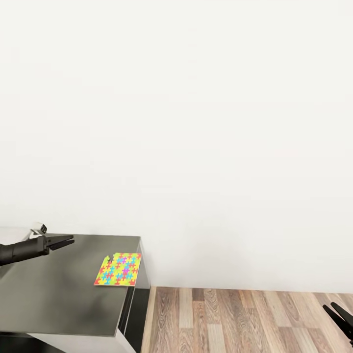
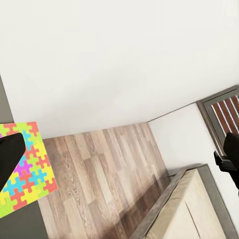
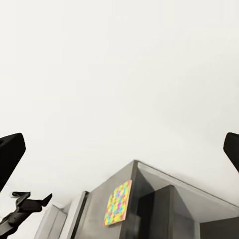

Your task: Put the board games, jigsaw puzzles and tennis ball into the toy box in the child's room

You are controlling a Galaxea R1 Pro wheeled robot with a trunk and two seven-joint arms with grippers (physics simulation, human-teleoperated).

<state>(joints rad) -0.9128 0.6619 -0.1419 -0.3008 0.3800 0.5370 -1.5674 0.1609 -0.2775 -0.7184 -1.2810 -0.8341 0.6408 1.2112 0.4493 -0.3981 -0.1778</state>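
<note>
A: Start at the left gripper (image 1: 66, 241). What is it doing?
B: It hangs over the dark table (image 1: 54, 294), fingers spread wide and nothing between them. The right gripper (image 1: 341, 314) sits low over the wood floor (image 1: 235, 318), well apart from everything; in its own wrist view the fingers stand wide and bare.
A: And the toy?
B: One jigsaw puzzle (image 1: 119, 269) lies flat just ahead of and below the left claw, near the table's corner by the wall (image 1: 196, 122).
A: What could spoil it?
B: I'd guess the slab is too thin to pinch from above, so the fingers may skid on it and nudge it off that near edge onto the floor
</note>
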